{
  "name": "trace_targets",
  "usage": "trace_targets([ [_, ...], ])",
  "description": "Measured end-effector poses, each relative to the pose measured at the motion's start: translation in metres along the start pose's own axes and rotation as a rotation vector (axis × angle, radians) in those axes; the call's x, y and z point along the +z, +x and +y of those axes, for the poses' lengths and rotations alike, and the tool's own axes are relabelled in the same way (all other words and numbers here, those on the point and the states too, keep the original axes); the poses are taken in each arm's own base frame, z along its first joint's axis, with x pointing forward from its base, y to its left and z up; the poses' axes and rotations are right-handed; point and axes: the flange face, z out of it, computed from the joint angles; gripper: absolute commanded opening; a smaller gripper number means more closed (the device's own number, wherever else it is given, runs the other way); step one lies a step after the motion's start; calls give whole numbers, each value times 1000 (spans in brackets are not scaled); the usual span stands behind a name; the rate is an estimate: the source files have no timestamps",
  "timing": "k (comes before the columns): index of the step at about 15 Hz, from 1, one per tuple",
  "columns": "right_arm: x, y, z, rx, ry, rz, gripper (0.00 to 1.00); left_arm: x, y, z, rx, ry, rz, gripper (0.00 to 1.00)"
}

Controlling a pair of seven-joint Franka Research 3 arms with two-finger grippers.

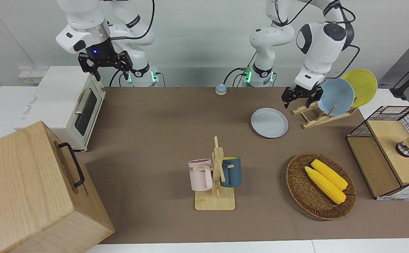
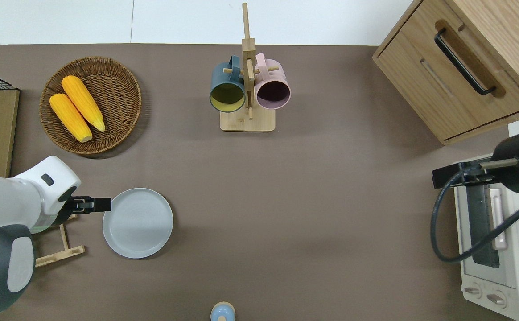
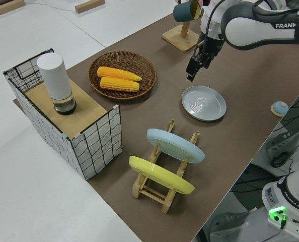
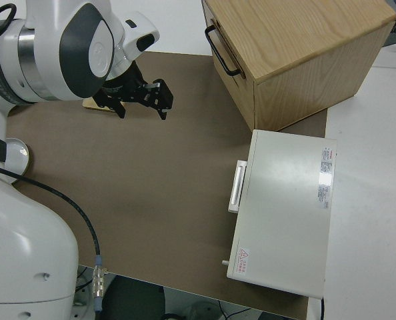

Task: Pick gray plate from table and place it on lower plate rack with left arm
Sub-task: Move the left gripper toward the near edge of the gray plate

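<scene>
The gray plate point(image 1: 269, 122) lies flat on the brown mat beside the wooden plate rack point(image 1: 316, 118); it also shows in the overhead view point(image 2: 137, 223) and the left side view point(image 3: 204, 103). The rack point(image 3: 162, 194) holds a light blue plate point(image 1: 335, 96) and a yellow plate point(image 1: 361, 86) in its upper slots, and its lowest slot is empty. My left gripper point(image 1: 297, 102) is open and empty, in the air over the gray plate's rim on the rack's side point(image 2: 104, 204). The right arm point(image 1: 108, 72) is parked, its gripper open.
A wicker basket point(image 1: 293, 182) with two corn cobs, a wire box point(image 1: 383, 140) with a white cylinder, a mug stand point(image 1: 215, 202) with two mugs, a toaster oven point(image 1: 64, 102), a wooden cabinet point(image 1: 28, 189) and a small blue bell point(image 1: 220, 89) stand around the mat.
</scene>
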Motion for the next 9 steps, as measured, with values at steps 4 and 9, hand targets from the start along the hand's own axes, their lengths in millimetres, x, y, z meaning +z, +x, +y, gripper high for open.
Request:
trace_targets([
  [4, 0, 0, 0, 0, 0, 0, 990, 28, -11, -2, -5, 3, 9, 993],
  [9, 0, 0, 0, 0, 0, 0, 990, 53, -24, -5, -11, 7, 26, 995],
])
